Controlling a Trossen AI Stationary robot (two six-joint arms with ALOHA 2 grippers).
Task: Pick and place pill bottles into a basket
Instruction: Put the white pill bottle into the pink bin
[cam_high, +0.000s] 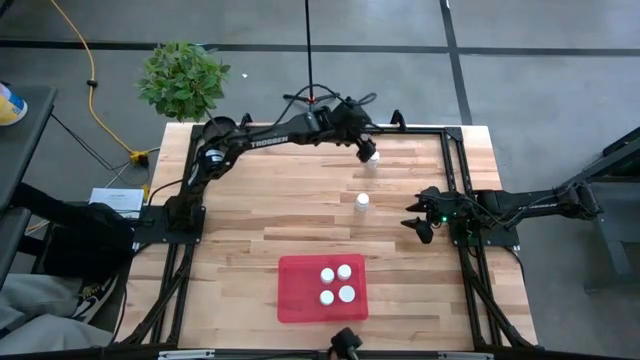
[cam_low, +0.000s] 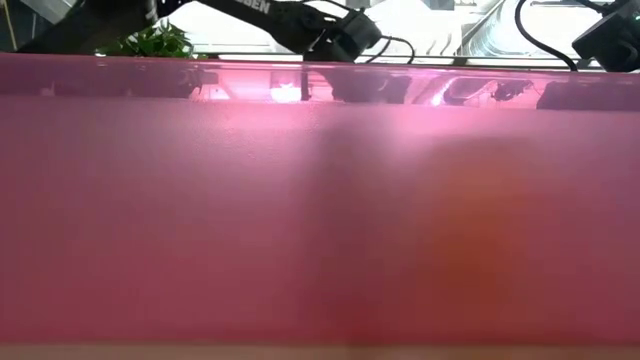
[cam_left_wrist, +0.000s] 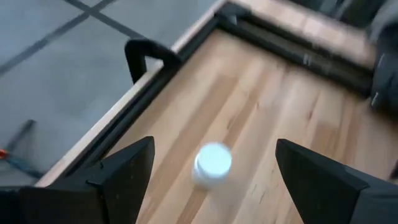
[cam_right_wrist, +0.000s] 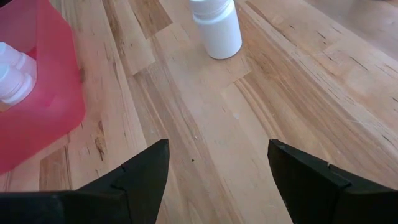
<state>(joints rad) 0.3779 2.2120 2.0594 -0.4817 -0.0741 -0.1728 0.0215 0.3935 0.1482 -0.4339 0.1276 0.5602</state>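
Red translucent plastic marks the basket at the near edge of the wooden desk, with four white-capped pill bottles standing close together in its right half. Farther in, a single white bottle stands upright near the desk's middle, clear of everything. Just to its right, the right hand hangs low by the desk's right edge, its fingers partly open and holding nothing. At the far side, the left hand reaches over the last bottle, which stands upright on the wood well below its widely parted fingers, untouched by either. A potted plant sits beyond the far left corner.
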